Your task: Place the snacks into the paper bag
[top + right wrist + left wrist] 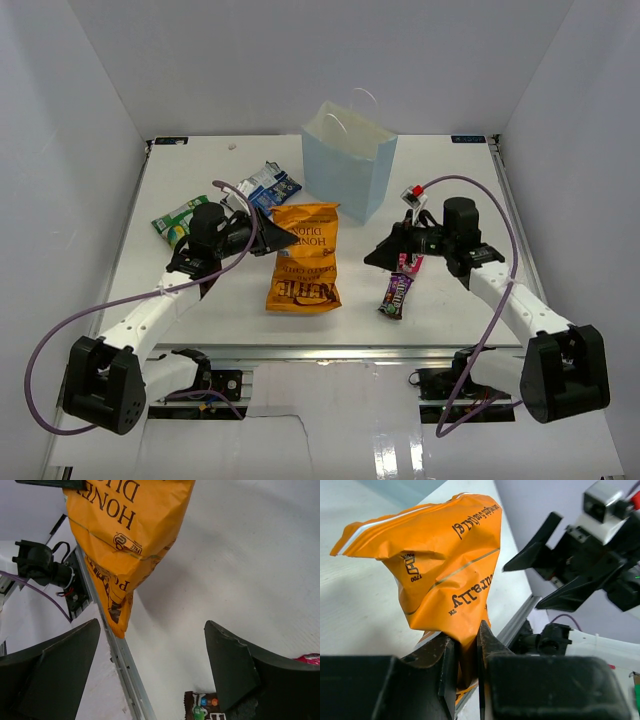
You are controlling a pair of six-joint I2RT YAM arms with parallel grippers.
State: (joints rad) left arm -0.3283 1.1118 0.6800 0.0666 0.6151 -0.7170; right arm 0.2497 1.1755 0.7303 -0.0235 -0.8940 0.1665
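My left gripper [281, 239] [468, 636] is shut on the upper left edge of the large orange chip bag [304, 262] [440, 555] and holds it lifted and crumpled. That bag also hangs in the right wrist view [125, 530]. My right gripper [385, 256] [152, 626] is open and empty, just right of the orange bag and above the dark brown candy pack [396, 294] [202, 706]. A small pink packet [405, 263] lies by the right gripper. The light blue paper bag [350, 165] stands upright behind. The blue chip bag [271, 186] and green packet [177, 222] lie at the left. I cannot make out the teal-green packet.
The table's front metal rail [117, 655] runs just below the orange bag. White walls close in the table on three sides. The right arm's open fingers [540, 555] show close to the orange bag in the left wrist view.
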